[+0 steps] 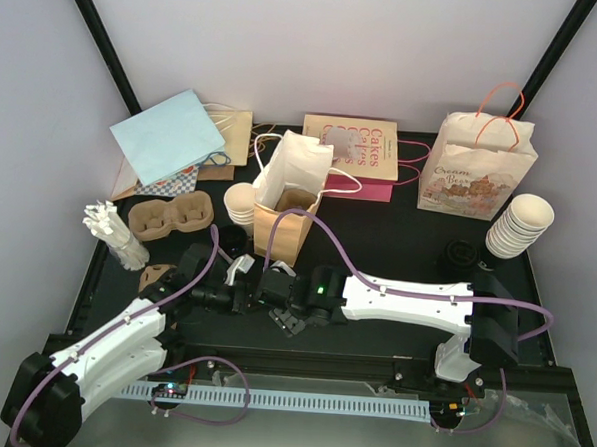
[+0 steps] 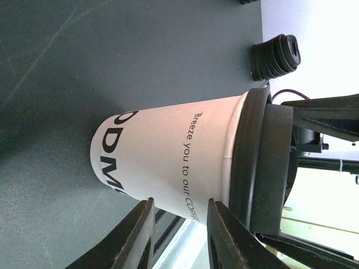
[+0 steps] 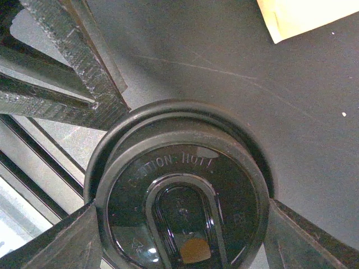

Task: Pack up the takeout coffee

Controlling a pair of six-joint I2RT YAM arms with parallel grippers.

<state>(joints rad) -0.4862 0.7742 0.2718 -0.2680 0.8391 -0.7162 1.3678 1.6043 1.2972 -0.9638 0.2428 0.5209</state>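
The takeout coffee cup (image 2: pixel 168 157) is cream-white with black print and stands on the dark table with the black lid (image 2: pixel 261 162) on its rim. In the left wrist view my left gripper (image 2: pixel 182 203) has its jaws apart, tips against the cup's side, lined along its height, not clamped round it. From above, the lid (image 3: pixel 179 190) reads "CAUTION: HOT". My right gripper (image 3: pixel 179 238) is shut on it, one finger (image 3: pixel 61 241) on each side of the rim. In the top view both grippers, left (image 1: pixel 245 293) and right (image 1: pixel 278 298), meet mid-table and hide the cup.
An open brown paper bag with white liner (image 1: pixel 284 218) stands just behind the grippers. Stacks of nested cups (image 1: pixel 241 203) (image 1: pixel 519 223), a pulp carrier (image 1: pixel 169 217) and spare black lids (image 1: pixel 457 254) (image 2: pixel 275 56) sit around. More bags line the back. A cable rail (image 1: pixel 299 396) runs along the near edge.
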